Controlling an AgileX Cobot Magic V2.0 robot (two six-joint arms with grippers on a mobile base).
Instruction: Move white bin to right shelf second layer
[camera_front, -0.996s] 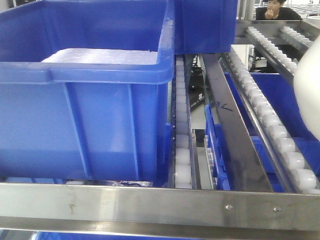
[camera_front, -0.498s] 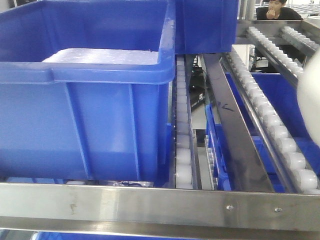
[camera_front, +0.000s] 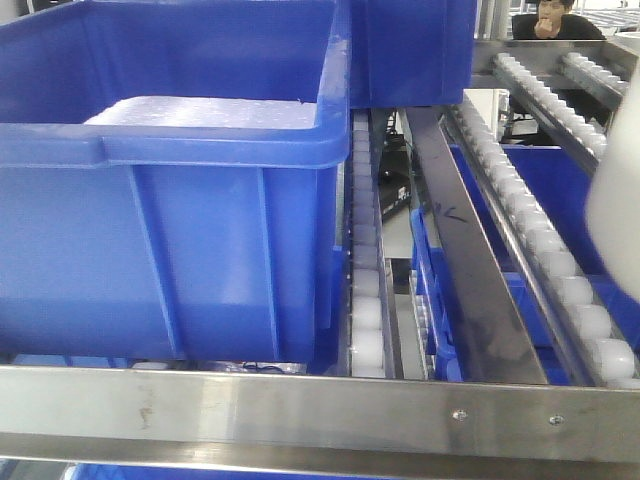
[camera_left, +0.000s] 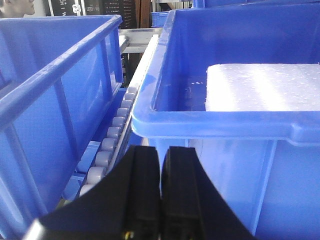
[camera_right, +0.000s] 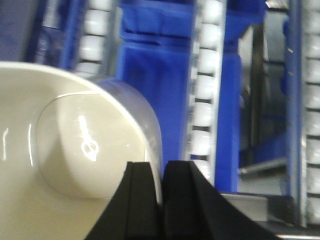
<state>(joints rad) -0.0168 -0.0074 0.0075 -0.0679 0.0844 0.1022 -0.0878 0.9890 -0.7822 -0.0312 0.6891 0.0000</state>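
Right wrist view: right gripper (camera_right: 161, 200) fingers pinched on the white bin (camera_right: 75, 165) wall, bin held over the roller rails (camera_right: 202, 95). Transport step underway, judging by that. Next: carry it onto the right shelf's second layer, then release. Left gripper (camera_left: 161, 195) fingers together, empty, beside a blue crate (camera_left: 235, 130).

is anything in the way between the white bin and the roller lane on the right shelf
Nothing visible does. The white bin hangs at the right edge, held on its wall by the right gripper, above bare white rollers. The large blue crate sits left, apart.
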